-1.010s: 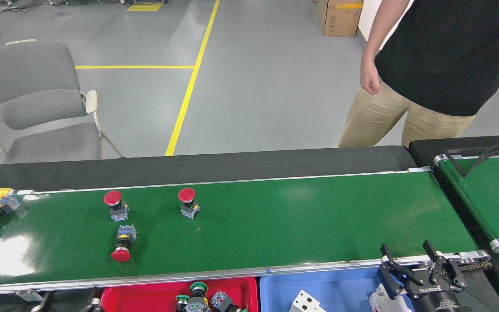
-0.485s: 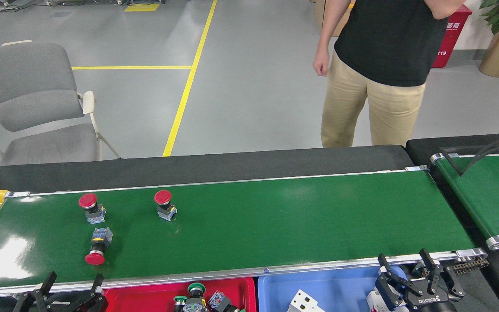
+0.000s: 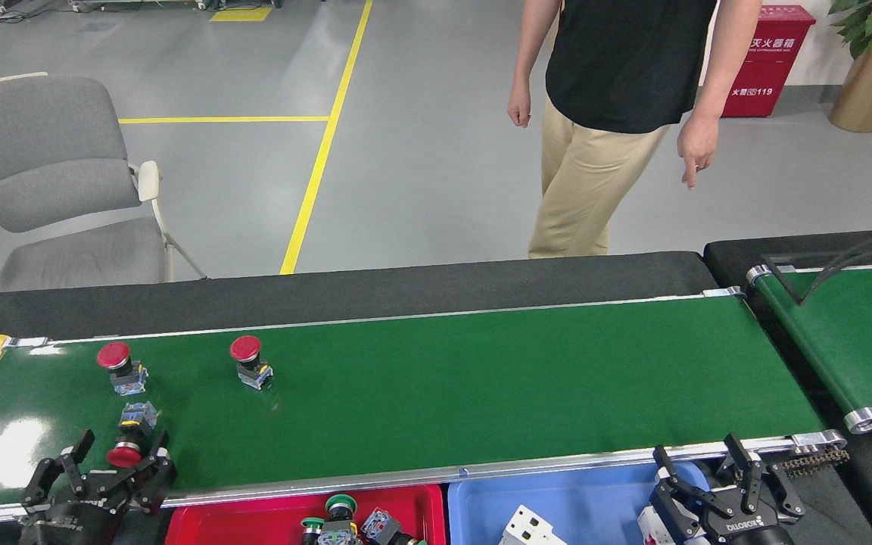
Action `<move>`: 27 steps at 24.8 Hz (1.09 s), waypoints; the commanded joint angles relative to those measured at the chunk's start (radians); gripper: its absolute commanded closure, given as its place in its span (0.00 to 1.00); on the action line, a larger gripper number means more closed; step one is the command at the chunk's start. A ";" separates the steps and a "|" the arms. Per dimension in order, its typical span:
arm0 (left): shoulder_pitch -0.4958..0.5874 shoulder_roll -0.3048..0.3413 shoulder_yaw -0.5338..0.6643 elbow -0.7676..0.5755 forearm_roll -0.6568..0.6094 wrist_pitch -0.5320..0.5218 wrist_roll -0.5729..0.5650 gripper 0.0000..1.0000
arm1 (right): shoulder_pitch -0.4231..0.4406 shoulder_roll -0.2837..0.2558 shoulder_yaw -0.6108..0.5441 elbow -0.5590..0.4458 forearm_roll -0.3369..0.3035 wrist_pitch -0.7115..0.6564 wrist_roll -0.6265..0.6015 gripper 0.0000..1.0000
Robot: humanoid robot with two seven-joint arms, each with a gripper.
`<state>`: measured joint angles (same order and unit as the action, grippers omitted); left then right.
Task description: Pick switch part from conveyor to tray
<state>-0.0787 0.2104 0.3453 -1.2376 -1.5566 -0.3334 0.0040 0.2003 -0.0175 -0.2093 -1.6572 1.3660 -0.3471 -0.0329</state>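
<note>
Belt: long green one w/ silver rails, 3 red-capped switches at its left end.
Near switch: lies on its side, red cap toward robot, just beside left gripper's fingers.
Far switches: one far left, one right of it, both upright.
Left gripper: fingers spread wide, holds nothing.
Right gripper: spread open over blue bin, empty.
Red tray: below belt edge, green-capped switches inside.
Person: stands behind belt.
</note>
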 commanded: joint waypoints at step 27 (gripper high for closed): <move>0.399 -0.192 -0.275 -0.540 0.142 -0.141 -0.052 0.01 | 0.060 0.005 0.005 -0.113 -0.004 -0.013 -0.021 0.00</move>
<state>0.3292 0.0086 0.0534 -1.7639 -1.4140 -0.5244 -0.0505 0.2634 -0.0107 -0.2021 -1.7541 1.3656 -0.3536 -0.0478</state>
